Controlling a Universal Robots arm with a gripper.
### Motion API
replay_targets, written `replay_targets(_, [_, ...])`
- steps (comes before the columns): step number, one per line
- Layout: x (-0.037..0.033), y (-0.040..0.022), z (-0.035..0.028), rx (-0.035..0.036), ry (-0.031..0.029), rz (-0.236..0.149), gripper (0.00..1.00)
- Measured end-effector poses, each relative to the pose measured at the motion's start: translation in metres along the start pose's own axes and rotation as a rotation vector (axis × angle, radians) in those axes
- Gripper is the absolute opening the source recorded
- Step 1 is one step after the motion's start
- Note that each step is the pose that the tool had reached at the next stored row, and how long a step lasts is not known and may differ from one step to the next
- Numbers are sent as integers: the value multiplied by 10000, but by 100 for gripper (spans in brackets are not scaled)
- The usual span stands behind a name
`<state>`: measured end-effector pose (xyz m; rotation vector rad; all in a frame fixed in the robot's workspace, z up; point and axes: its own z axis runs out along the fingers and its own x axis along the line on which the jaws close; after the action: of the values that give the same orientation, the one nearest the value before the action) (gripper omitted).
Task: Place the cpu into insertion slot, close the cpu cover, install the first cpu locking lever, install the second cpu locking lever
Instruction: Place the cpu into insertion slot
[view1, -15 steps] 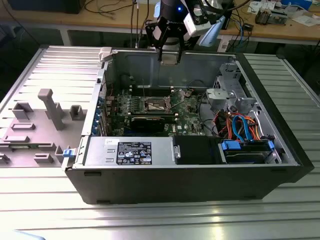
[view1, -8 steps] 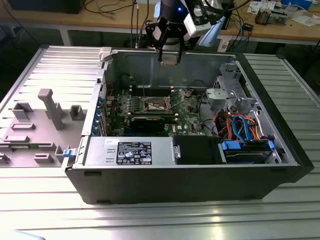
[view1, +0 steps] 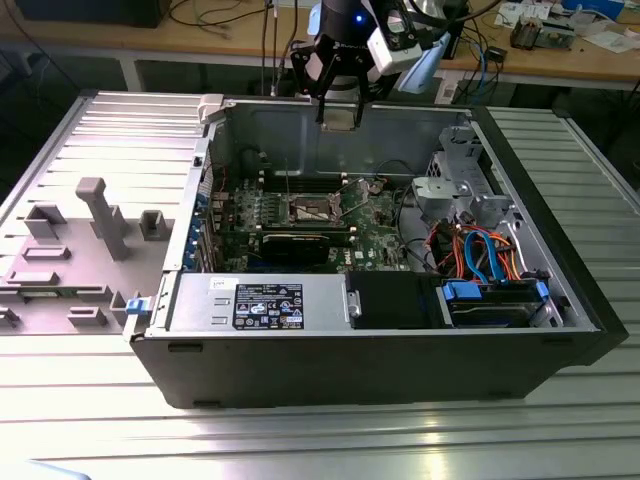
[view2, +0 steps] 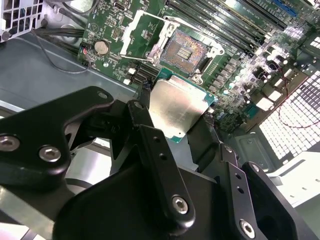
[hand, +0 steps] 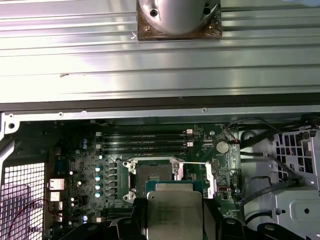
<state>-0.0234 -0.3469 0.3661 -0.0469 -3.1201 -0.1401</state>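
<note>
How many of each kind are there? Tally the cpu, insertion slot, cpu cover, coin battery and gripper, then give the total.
cpu: 1
insertion slot: 1
cpu cover: 1
coin battery: 1
gripper: 1
Total: 5

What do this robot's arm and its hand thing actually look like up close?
The gripper is matte black metal. It has two jointed fingers built from flat, angular links, pinned with round silver screws. In the exterior view, the arm's wrist is a dark, rounded body with a white block beside it and a glowing blue light on top.
</note>
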Motion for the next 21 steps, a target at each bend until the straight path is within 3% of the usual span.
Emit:
replay_targets(15, [1,-4,0,-1,-4,46,54])
replay_targets(21, [0,-6,1,-5,-24,276,54])
